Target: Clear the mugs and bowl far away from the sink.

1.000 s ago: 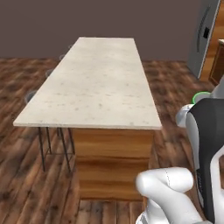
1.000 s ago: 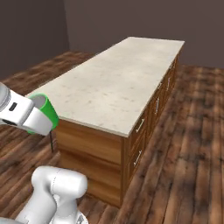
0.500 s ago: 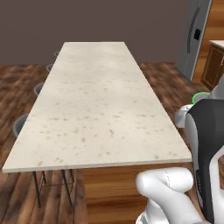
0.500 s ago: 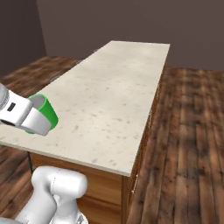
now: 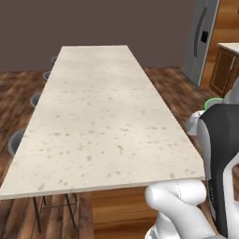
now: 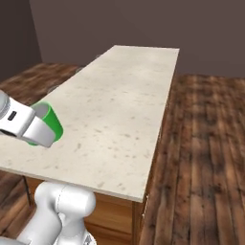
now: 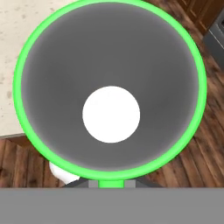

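Note:
My gripper (image 6: pixel 39 130) is shut on a bright green mug (image 6: pixel 48 121), carried tilted in the air by the near right corner of the island counter. In the left base view the mug's green rim (image 5: pixel 214 101) peeks out behind my arm at the right edge. Through the hand view I look straight down into the mug (image 7: pixel 109 57), with its pale grey inside and white bottom. Under it lie the counter's corner and the wood floor. The bowl and the sink are out of view.
A long pale speckled island counter (image 5: pixel 102 107) (image 6: pixel 119 95) stretches away in front of me, its near edge close to my base. Grey stools (image 5: pixel 17 140) line its left side. A steel fridge (image 5: pixel 203 37) and a wooden cabinet (image 5: pixel 225 65) stand back right. Wood floor (image 6: pixel 206 143) runs along the island's right.
The whole picture has shifted as the base drove closer to the island, so the counter looms larger and nearer. The mug stays held in the gripper as before.

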Controlling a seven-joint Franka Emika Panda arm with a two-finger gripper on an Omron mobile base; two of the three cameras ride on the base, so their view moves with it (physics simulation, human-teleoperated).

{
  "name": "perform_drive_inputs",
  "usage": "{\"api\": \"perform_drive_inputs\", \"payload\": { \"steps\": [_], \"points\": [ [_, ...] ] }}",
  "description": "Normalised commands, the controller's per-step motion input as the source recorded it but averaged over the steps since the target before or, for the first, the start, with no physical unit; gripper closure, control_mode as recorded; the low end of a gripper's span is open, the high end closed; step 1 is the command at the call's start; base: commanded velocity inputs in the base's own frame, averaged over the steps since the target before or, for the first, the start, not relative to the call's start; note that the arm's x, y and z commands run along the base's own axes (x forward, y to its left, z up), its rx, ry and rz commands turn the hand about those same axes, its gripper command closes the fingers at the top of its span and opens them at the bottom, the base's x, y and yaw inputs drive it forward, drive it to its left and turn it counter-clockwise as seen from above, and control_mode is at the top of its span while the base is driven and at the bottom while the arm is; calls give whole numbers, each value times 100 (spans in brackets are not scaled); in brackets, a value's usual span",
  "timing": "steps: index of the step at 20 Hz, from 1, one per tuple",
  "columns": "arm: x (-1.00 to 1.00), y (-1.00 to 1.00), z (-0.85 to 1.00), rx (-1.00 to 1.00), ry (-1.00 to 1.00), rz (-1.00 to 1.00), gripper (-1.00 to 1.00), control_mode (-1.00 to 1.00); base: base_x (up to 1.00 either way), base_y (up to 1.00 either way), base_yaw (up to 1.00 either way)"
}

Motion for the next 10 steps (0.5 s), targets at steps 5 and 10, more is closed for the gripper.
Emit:
{"api": "perform_drive_inputs", "payload": {
  "steps": [5,10],
  "points": [
    [0,0,0,0,0,0,100,100,100,59,-29],
    [99,11,-26,-7,27,8,100,-100,0,0,0]
  ]
}}
